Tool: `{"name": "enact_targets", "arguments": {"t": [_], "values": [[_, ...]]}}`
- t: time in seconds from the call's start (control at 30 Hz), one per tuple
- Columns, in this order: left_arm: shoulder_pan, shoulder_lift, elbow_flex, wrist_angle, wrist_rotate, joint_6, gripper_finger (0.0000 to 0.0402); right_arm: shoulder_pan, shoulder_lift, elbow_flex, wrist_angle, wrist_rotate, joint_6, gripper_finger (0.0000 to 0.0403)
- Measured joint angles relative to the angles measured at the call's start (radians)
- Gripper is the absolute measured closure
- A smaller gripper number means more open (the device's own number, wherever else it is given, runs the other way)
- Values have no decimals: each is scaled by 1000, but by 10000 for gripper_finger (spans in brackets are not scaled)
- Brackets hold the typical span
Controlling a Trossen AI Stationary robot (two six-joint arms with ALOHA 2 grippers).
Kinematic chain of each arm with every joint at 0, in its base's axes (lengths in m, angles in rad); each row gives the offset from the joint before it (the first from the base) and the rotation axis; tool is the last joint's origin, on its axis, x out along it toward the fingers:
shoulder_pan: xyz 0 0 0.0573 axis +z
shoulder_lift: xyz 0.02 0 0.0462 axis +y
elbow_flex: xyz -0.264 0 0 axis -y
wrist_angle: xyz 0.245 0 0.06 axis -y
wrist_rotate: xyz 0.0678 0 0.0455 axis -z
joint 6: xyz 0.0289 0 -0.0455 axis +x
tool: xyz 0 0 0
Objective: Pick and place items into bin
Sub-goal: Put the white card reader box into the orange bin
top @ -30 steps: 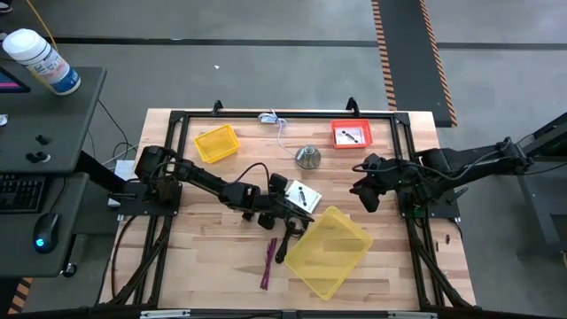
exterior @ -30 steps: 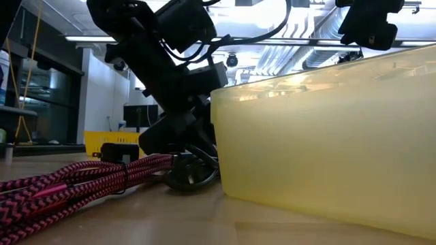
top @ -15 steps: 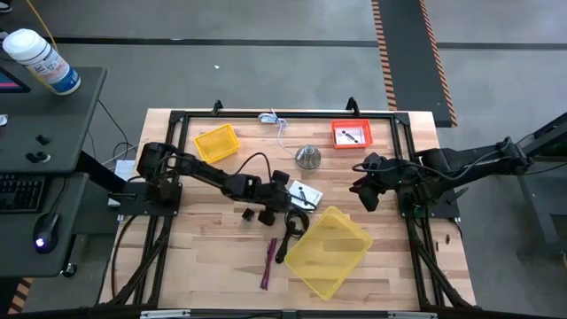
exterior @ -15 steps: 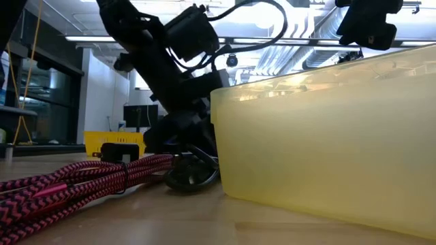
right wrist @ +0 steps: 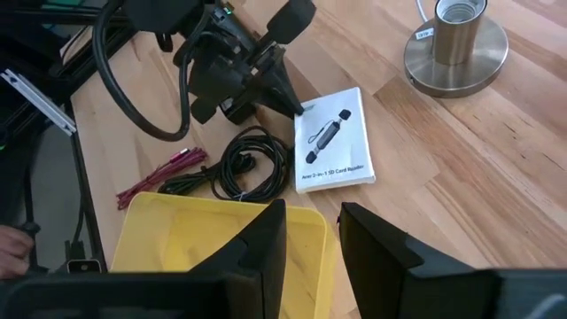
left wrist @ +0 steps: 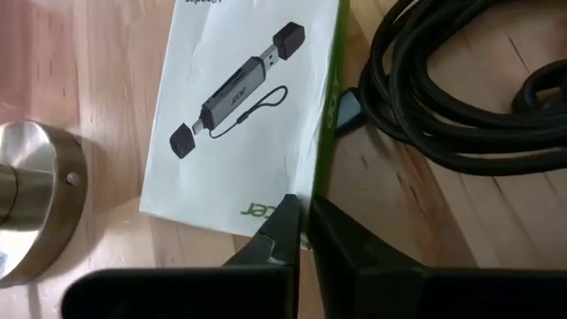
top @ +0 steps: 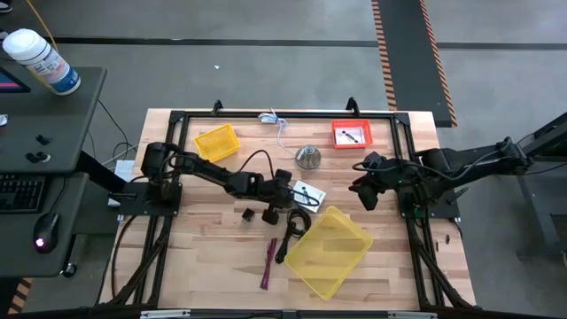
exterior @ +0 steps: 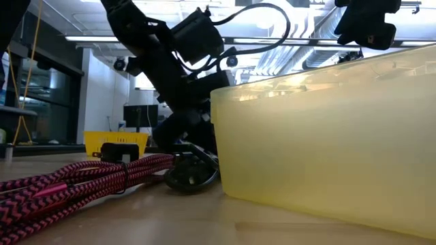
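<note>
High view: our left gripper (top: pixel 292 197) reaches the card (top: pixel 307 194) at mid-table, the bin (top: pixel 328 251) lying at its five o'clock. Left wrist view: fingers (left wrist: pixel 285 232) are shut empty at the card's edge; we should lift gently so it doesn't slip. The right gripper (top: pixel 368 197) waits half-open, empty.

arms: black, jointed | cables: black loops (left arm) | fingers: dark, tapered

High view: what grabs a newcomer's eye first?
The large yellow bin, lying skewed at the table's near middle, stands out most. Just behind it the left gripper is shut empty at the edge of the white card, with the black cable coil between card and bin. The right gripper hangs over the table's right side, and a small orange tray sits at the far edge.
</note>
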Motion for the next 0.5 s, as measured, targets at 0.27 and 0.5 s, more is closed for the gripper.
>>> {"name": "enact_targets", "arguments": {"t": [0.27, 0.5], "values": [[-2, -3, 133, -215, -25, -110, 401, 0, 0, 0, 4, 18, 0, 305], [-1, -1, 317, -374, -20, -128, 400, 0, 0, 0, 4, 38, 0, 305]]}}
